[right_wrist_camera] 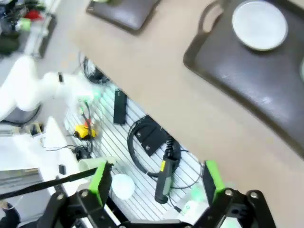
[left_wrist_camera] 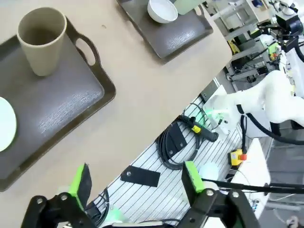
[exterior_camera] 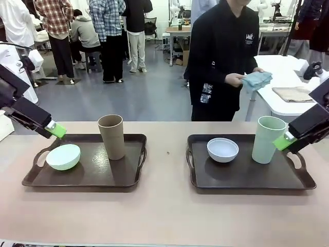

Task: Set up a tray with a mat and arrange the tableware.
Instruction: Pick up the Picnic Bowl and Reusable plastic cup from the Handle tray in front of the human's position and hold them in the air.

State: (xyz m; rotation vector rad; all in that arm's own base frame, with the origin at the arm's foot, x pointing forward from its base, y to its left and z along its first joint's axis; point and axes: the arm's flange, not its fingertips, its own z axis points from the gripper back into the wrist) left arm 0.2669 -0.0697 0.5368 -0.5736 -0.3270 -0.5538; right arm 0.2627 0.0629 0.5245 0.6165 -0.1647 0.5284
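Left claw: your left gripper (left_wrist_camera: 137, 180) stands fully spread with nothing between its pads, high up and off to the side of the left tray (exterior_camera: 103, 169).
Right claw: your right gripper (right_wrist_camera: 156, 179) is also wide open and empty, high up and off to the side of the right tray (exterior_camera: 247, 176).
Left tray load: the light green bowl (exterior_camera: 63, 157) sits near the handle, with the tan-brown cup (exterior_camera: 111, 136) upright beside it.
Right tray load: the whitish-blue bowl (exterior_camera: 222, 150) sits mid-tray, and the pale green cup (exterior_camera: 269, 139) is upright well away from your right fingers.
Mat: probably the folded blue cloth (exterior_camera: 257, 80) in the person's hands (exterior_camera: 235, 79), well back from the table (exterior_camera: 164, 213).
Tip risk: both cups are tall, so a sideways brush from a finger could topple them.
Bowl risk: a rim pinch could let the smooth, shallow bowl slip.
Shared space risk: if the person reaches in with the cloth while you move, an arm could meet their hand.
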